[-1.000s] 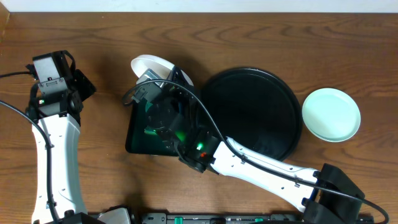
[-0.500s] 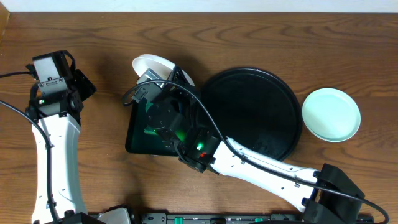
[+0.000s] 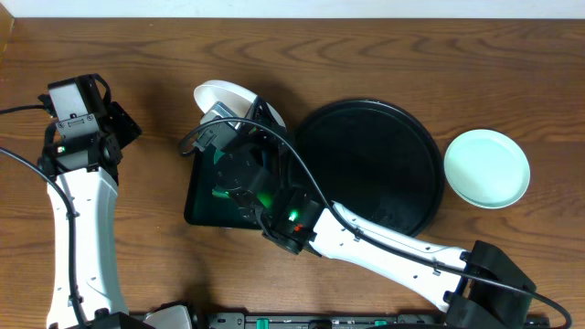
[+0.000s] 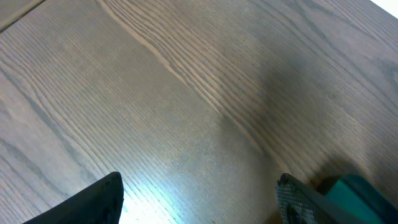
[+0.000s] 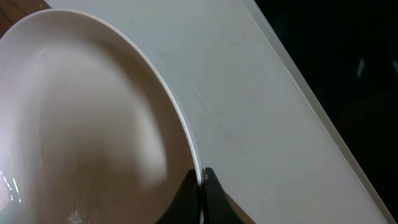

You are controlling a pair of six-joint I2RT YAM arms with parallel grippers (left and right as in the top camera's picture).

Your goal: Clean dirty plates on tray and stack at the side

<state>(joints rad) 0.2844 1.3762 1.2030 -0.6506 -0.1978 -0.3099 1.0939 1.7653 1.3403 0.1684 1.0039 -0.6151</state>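
Right gripper [image 5: 200, 186] is pinching the white plate [image 5: 81, 124] by its rim, a grip hidden overhead; left gripper [image 4: 196, 202] is hanging spread wide, holding nothing, over table [image 4: 186, 93] at left.

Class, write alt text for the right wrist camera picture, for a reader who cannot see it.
The right claw is shut on the rim of a white plate, which fills the left of the close-up. Behind it lies a pale flat surface, with a dark area at upper right.
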